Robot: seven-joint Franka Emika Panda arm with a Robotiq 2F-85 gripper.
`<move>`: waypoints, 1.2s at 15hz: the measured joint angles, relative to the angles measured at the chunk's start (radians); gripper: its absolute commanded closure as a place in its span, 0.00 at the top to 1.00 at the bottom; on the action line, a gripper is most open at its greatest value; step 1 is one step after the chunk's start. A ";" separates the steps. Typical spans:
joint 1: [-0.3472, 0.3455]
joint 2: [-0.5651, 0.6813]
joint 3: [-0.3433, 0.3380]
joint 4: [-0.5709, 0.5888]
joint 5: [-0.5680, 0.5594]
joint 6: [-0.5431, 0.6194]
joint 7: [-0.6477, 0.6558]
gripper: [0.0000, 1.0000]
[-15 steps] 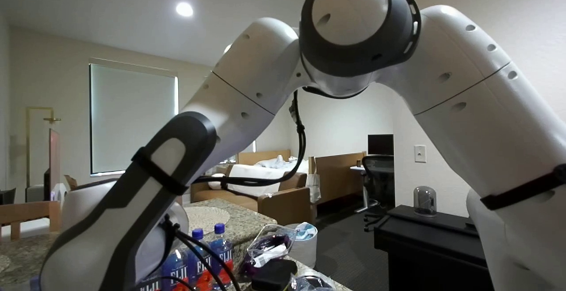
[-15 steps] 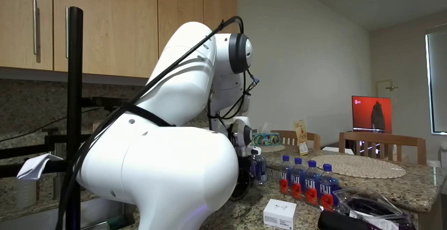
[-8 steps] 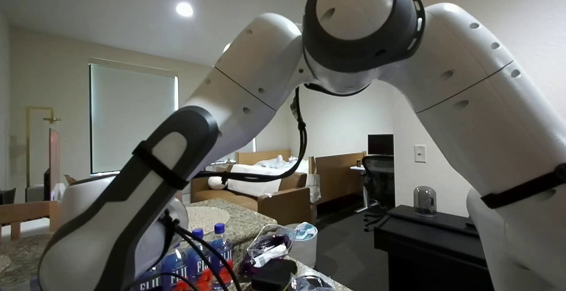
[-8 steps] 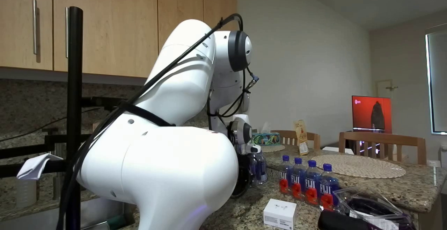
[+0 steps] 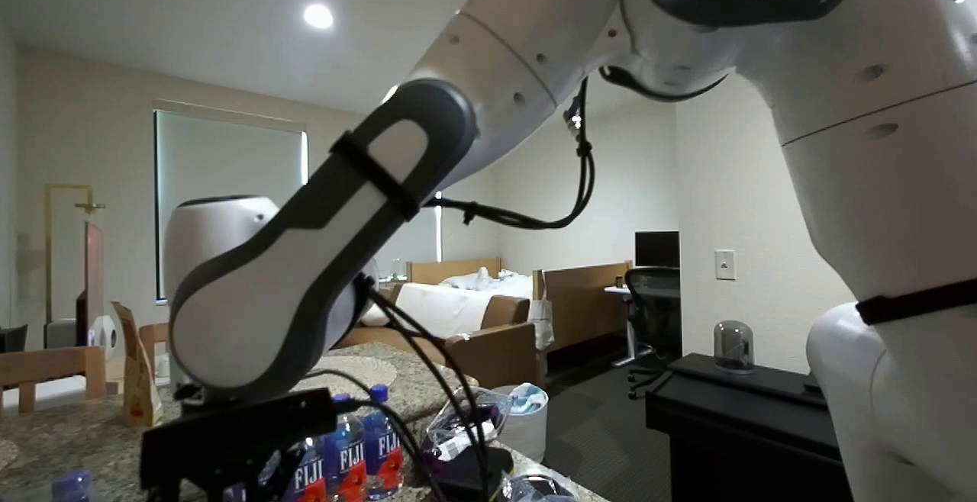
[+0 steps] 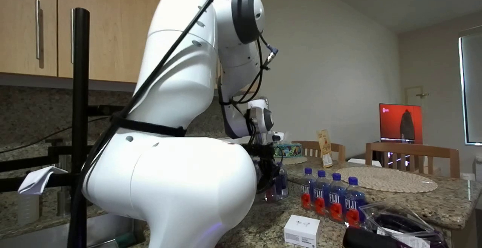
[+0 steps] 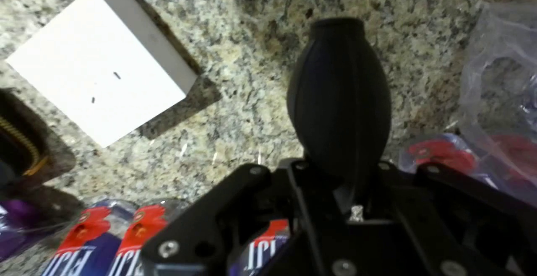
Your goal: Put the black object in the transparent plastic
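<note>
The black object (image 7: 340, 95) is a bulb-shaped piece with a flat-topped narrow end, filling the upper middle of the wrist view. My gripper (image 7: 342, 171) is shut on its near, tapering part, and the bulb sticks out beyond the fingertips. In an exterior view the gripper (image 6: 267, 165) hangs above the counter, partly behind the arm, so the object is hard to make out there. A transparent plastic piece (image 7: 482, 74) lies at the right edge of the wrist view, apart from the object. A clear plastic container (image 6: 399, 218) with dark and purple contents also stands at the counter's edge.
A white box (image 7: 100, 66) sits left of the held object. Several water bottles (image 6: 335, 199) stand in a row along the raised counter. A black pouch (image 6: 369, 238) lies beside the clear container. More clear plastic (image 5: 538, 488) lies at the counter's front edge.
The arm has risen, lifting the gripper clearly higher in both exterior views, mostly in the last half second. The objects on the counter have not visibly moved.
</note>
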 measured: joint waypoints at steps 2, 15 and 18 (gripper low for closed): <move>-0.037 -0.110 0.010 -0.066 -0.030 -0.039 0.009 0.09; -0.169 -0.157 0.113 -0.089 0.068 -0.030 0.044 0.10; -0.199 -0.163 0.115 -0.100 0.125 -0.010 0.121 0.10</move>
